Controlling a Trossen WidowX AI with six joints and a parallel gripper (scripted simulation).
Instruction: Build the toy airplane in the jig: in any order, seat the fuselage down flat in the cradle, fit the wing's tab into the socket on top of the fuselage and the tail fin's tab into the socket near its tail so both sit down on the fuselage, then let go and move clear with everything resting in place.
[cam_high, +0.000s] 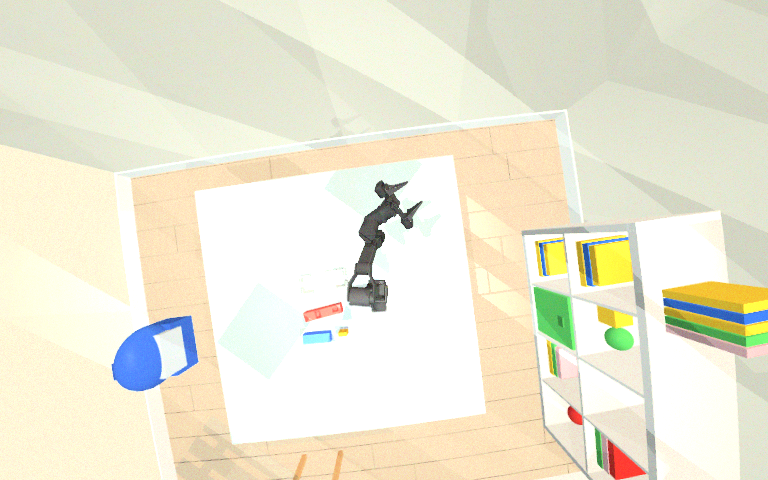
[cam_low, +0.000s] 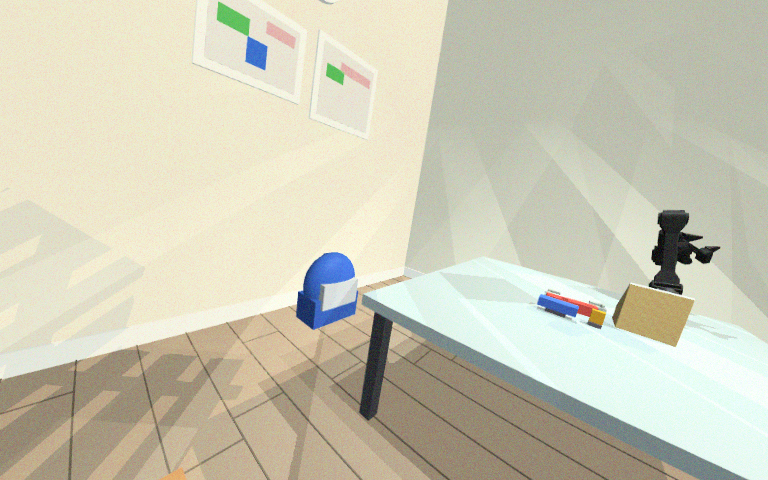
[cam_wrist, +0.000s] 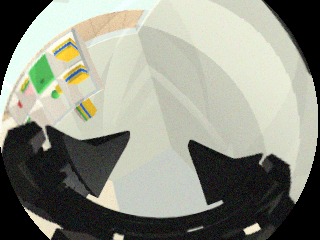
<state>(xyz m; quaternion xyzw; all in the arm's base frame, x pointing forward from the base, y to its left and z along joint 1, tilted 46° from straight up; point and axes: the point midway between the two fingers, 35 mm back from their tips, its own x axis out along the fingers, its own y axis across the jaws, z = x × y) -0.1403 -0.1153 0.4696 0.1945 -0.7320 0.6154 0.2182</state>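
- Toy airplane (cam_high: 323, 311) (cam_low: 583, 307) parts lie loose on the worktop (cam_high: 396, 367) (cam_low: 481, 316); I judge nothing has been built yet.
- Arm (cam_high: 370, 223) (cam_low: 670, 249): raised, reaching well away from the parts. I'd swing it back over them first.
- Gripper (cam_high: 414, 191) (cam_low: 710, 242) (cam_wrist: 160, 139): fingers wide apart, nothing between them.
- Jig (cam_high: 322, 279) (cam_low: 596, 303): pale against the worktop, beside the red fuselage and hard for me to read; its cradle detail is unclear.
- Fuselage: outside the jig in the top view. I expect it light, stiff and a bit slippery; I'd grip across its narrow sides near mid-length, keeping it level and the sockets uncovered.
- Wing (cam_high: 317, 337) (cam_low: 557, 305): the blue bar beside the fuselage. Probably rigid; I'd pinch it centrally, so it can't tip as its tab meets the socket.
- Tail fin (cam_high: 343, 331) (cam_low: 596, 318): the small yellow piece near the wing's end. Likely very light and easily twisted, so I'd close gently, high on its sides.
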